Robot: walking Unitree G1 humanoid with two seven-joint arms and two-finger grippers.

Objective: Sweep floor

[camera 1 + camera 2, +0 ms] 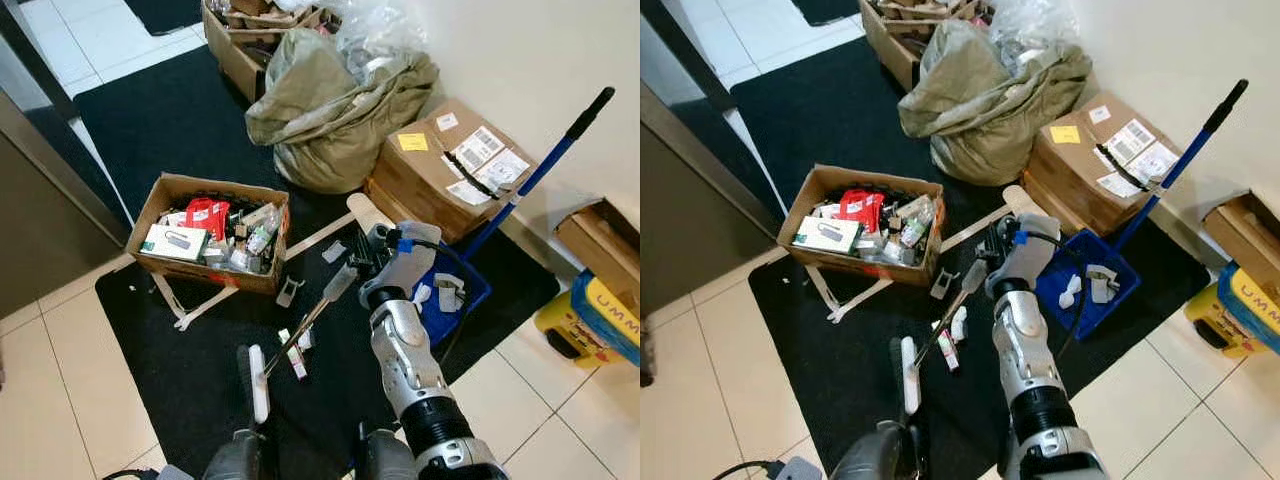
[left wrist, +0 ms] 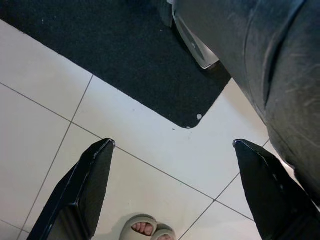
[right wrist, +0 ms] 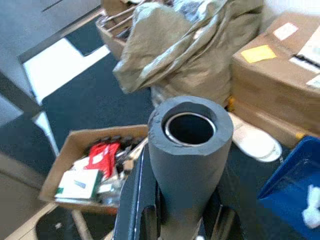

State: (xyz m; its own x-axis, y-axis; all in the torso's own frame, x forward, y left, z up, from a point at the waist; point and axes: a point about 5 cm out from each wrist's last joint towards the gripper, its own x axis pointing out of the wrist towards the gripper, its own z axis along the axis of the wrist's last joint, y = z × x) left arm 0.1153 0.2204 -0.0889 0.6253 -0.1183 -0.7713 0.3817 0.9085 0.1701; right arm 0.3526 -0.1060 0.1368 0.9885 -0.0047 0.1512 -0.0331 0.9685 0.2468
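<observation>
One broom (image 1: 262, 385), its white head resting on the black mat (image 1: 180, 130) beside a few small bits of litter (image 1: 298, 366), slants up to the right gripper (image 1: 362, 268), whose fingers are clamped round the foam-sleeved handle (image 3: 189, 150) so the arm can drive the brush. Just beside it, a blue dustpan (image 1: 470, 290) sits on the mat already holding scraps, apparently placed to receive the sweepings. Left gripper (image 2: 170, 190) hangs idle over the pale tiles, fingers spread wide and holding nothing.

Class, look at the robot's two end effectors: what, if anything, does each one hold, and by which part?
The right end effector grips the broom near the grey foam-padded top of its handle. The left end effector is open above the tile floor, holding nothing.
</observation>
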